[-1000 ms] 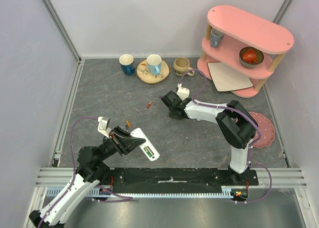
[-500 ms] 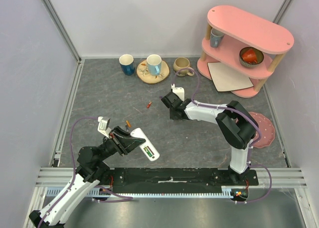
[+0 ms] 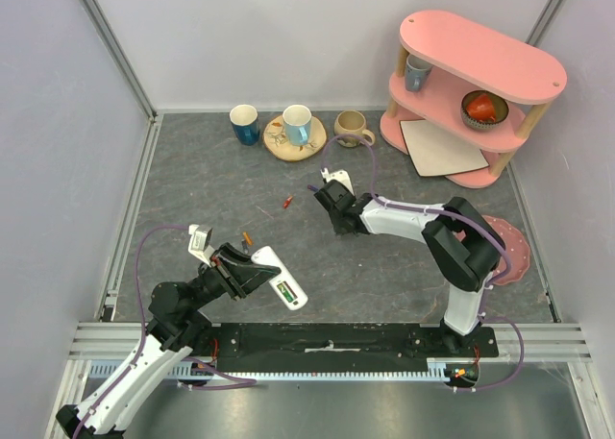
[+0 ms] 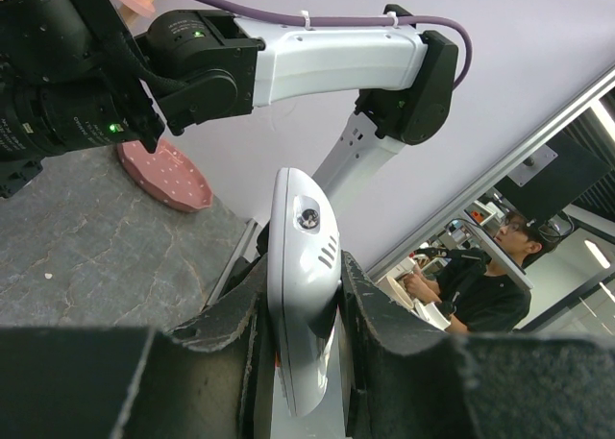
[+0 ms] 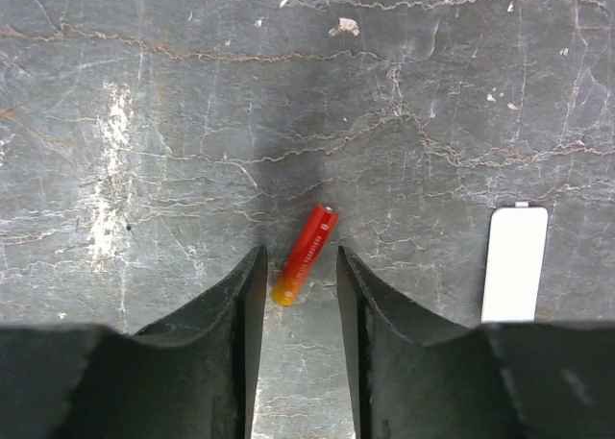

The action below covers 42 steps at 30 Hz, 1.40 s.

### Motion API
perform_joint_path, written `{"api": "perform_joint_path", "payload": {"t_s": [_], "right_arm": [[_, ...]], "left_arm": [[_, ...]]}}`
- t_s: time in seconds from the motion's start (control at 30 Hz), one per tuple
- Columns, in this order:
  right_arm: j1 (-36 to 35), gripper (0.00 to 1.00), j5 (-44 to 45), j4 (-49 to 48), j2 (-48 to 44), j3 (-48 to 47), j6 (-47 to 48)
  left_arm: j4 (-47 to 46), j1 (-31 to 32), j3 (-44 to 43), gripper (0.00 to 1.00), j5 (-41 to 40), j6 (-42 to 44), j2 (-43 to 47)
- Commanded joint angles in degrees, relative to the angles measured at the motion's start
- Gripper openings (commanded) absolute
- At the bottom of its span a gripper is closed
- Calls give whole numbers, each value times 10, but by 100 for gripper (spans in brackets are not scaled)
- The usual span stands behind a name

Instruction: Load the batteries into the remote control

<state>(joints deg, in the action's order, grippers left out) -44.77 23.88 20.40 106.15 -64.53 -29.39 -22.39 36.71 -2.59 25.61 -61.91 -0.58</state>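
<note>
One red-orange battery (image 5: 303, 255) lies on the surface (image 3: 384, 266), about midway between its left and right edges and a little toward the far edge. My right gripper (image 5: 300, 266) hangs over it with fingers parted either side, nothing pinched yet. It looks light, hard and round, likely to roll, so I would pinch its middle, across the length. My left gripper (image 4: 300, 278) is clenched on the remote (image 3: 284, 283) near the near-left corner. No brand or lettering is readable on either.
</note>
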Motion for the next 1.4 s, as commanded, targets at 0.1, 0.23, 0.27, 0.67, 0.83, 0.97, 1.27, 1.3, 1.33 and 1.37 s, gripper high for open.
{"api": "perform_joint_path", "payload": {"t_s": [0.1, 0.23, 0.27, 0.67, 0.83, 0.97, 1.27, 1.3, 1.33, 1.37], "right_arm": [[3, 55, -8, 44, 2, 19, 0], [17, 54, -30, 43, 20, 5, -39], [21, 53, -44, 41, 23, 3, -53], [61, 43, -115, -11, 29, 41, -99], [62, 36, -114, -13, 35, 43, -85], [62, 27, -114, -12, 34, 42, -74], [62, 35, -121, -3, 28, 52, -64], [62, 36, -121, 0, 27, 55, -61], [62, 36, -121, 1, 24, 56, -59], [62, 37, -120, 3, 25, 60, -56]], "left_arm": [[-17, -1, 65, 2, -6, -14, 29], [-17, -1, 65, 2, -5, -14, 27], [-17, -1, 64, 2, -5, -14, 26], [-10, -1, 60, 2, -9, -7, 22], [-15, -1, 59, 2, -8, -6, 13], [-15, -1, 58, 2, -9, -4, 11], [-22, -1, 58, 2, -11, -5, 9], [-23, -1, 58, 2, -10, -4, 9], [-23, -1, 58, 2, -10, -5, -6], [-24, -1, 59, 2, -10, -6, -7]]}}
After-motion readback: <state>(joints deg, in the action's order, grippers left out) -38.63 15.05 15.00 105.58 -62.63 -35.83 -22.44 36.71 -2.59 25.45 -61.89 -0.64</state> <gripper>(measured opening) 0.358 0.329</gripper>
